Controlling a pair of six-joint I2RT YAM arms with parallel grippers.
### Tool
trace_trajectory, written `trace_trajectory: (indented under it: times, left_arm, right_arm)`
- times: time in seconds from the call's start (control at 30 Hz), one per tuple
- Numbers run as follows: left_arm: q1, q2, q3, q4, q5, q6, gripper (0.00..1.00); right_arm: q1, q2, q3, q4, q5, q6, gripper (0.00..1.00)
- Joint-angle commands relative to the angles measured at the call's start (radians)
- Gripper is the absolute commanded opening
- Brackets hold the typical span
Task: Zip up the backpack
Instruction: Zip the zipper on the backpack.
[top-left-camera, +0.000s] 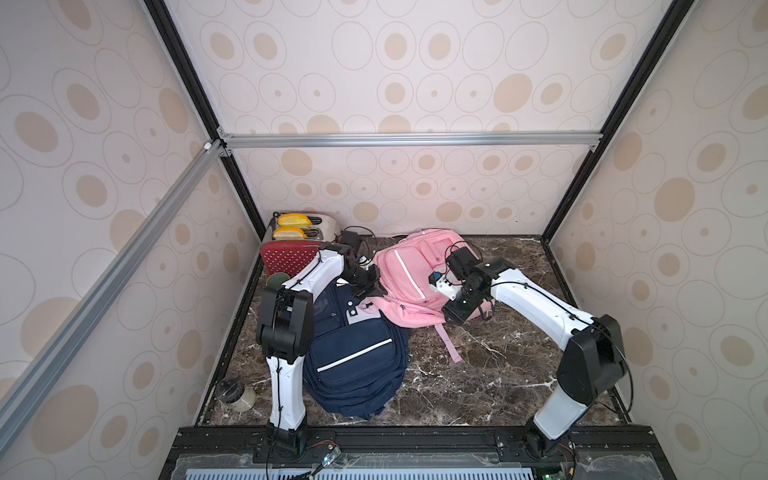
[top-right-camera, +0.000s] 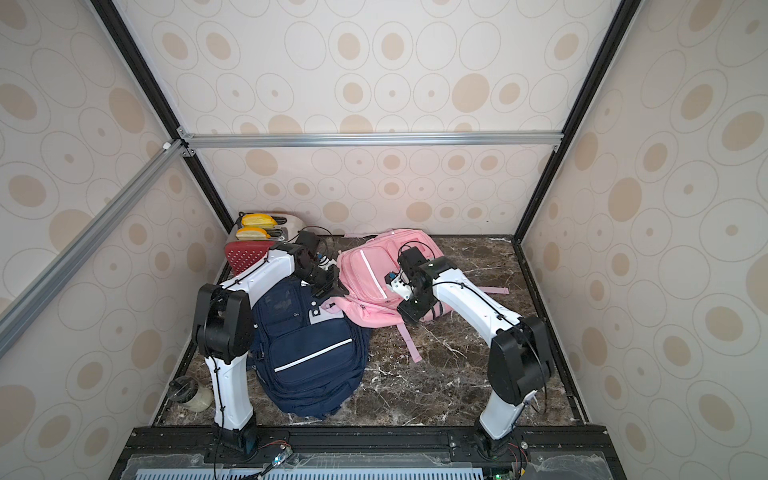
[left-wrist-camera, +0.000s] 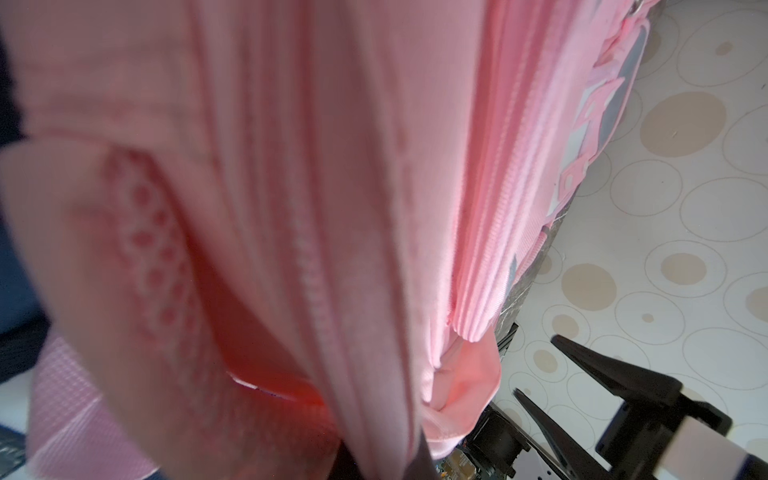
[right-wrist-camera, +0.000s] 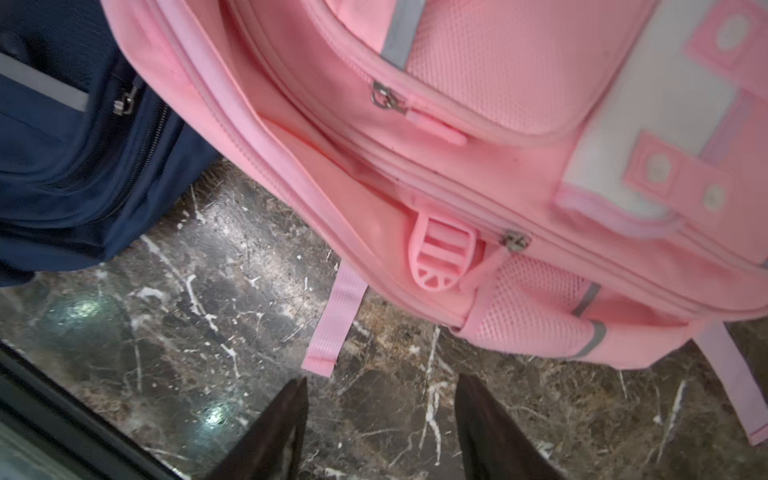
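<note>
Brown veined marble (top-left-camera: 498, 374) covers the tabletop, closed in by cream panels (top-left-camera: 415, 83) printed with tan ovals. In both top views the pink backpack (top-left-camera: 409, 270) lies flat toward the back middle, its near left corner touching the navy backpack (top-left-camera: 353, 365) in front of it on the left. A toaster (top-left-camera: 309, 228) stands in the back left corner. The left gripper (top-left-camera: 374, 291) sits at the pink backpack's left edge, where the two bags meet; the right gripper (top-left-camera: 455, 316) is at its near right edge.

From the left wrist, blurred pink fabric fills nearly everything, with a zipper line (left-wrist-camera: 307, 270) running along it. A fold passes down between the dark fingers, so the left gripper is clamped tight on the pink backpack. Beyond the bag the right gripper shows two black fingers spread.

From the right wrist, those fingers stand well apart over bare marble, holding nothing, just short of the bag. A metal slider (right-wrist-camera: 515, 241) with a ribbed pink pull tab (right-wrist-camera: 442, 257) sits beside a mesh pocket (right-wrist-camera: 536, 307). A loose strap (right-wrist-camera: 332, 324) lies on the marble.
</note>
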Motion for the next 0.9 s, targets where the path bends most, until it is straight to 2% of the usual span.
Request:
trace_trajectory:
  times: [0.0, 0.13, 0.27, 0.4, 0.63, 0.73, 0.87]
  left_arm:
    - [-0.012, -0.08, -0.011, 0.047, 0.053, -0.024, 0.0]
    - [-0.019, -0.085, -0.02, 0.046, 0.058, -0.025, 0.0]
    - [-0.026, -0.088, -0.027, 0.05, 0.055, -0.029, 0.0]
    - [-0.031, -0.089, -0.039, 0.067, 0.054, -0.044, 0.0]
    - [-0.032, -0.092, -0.051, 0.081, 0.052, -0.059, 0.0]
    - [-0.033, -0.094, -0.057, 0.09, 0.051, -0.066, 0.0]
    - [-0.034, -0.095, -0.058, 0.09, 0.054, -0.067, 0.0]
  right_arm:
    - [-0.002, -0.003, 0.002, 0.148, 0.061, -0.134, 0.61]
    - [0.0, 0.058, 0.095, 0.152, 0.019, -0.207, 0.61]
    - [0.011, 0.082, 0.155, 0.105, -0.133, -0.266, 0.61]
    - [0.03, 0.113, 0.162, 0.063, -0.23, -0.293, 0.61]
    - [0.064, 0.125, 0.16, 0.031, -0.308, -0.323, 0.6]
    - [0.064, 0.123, 0.131, 0.047, -0.299, -0.337, 0.6]
    - [0.064, 0.169, 0.172, 0.033, -0.309, -0.329, 0.58]
